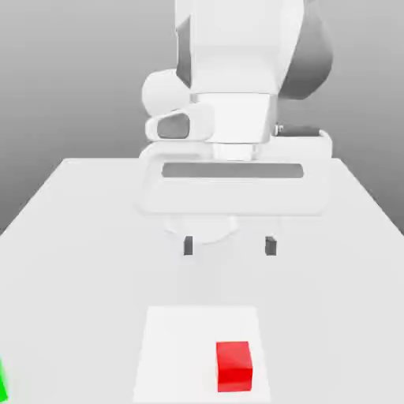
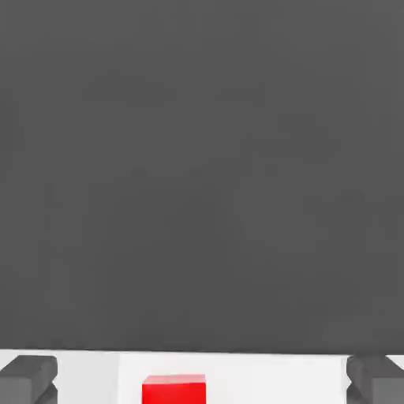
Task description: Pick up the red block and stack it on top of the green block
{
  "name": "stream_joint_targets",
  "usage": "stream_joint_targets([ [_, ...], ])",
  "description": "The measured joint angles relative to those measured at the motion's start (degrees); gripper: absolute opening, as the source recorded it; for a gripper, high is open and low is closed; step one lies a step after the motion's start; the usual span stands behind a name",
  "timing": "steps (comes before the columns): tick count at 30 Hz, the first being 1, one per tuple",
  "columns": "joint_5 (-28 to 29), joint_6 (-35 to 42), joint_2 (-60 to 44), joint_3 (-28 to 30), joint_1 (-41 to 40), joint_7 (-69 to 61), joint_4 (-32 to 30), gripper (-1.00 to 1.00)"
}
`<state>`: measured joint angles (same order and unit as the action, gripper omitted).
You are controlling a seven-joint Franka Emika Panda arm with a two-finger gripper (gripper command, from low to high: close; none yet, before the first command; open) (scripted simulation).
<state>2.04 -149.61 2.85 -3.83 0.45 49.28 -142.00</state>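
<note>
Near the tabletop's (image 1: 71, 237) front edge we see the red block (image 1: 234, 365) on a paler square patch (image 1: 181, 347), the green block (image 1: 2, 383) at the front left corner. Our pincer (image 1: 229, 246) hangs released above mid-tabletop, grasping nothing.

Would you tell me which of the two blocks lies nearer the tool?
The red block, in front of the open tool; the green block sits far off at the exterior view's left.

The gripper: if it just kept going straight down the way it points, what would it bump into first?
Probably the bare white table. The open gripper hangs above it, and the red block seems to sit nearer the exterior camera, off that line, though depth is hard to judge.
</note>
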Motion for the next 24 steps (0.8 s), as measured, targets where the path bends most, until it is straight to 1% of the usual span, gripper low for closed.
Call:
stream_joint_targets([
  [5, -0.2, -4.3, -10.4, -0.3, 0.7, 0.4, -2.5, 0.00],
  [10, 1.1, -12.1, -20.7, 0.6, 1.5, 1.4, -1.8, 0.00],
  [11, 1.4, -13.7, -22.6, 0.9, 1.8, 1.7, -1.5, -1.00],
  [18, 1.6, -14.0, -23.0, 0.9, 1.8, 1.8, -1.5, -1.00],
  [23, -0.2, -6.5, -14.3, 0.1, 1.1, 0.5, -2.7, -1.00],
  [24, -0.8, -5.2, -14.0, 0.8, 0.0, 0.0, -1.8, -1.00],
])
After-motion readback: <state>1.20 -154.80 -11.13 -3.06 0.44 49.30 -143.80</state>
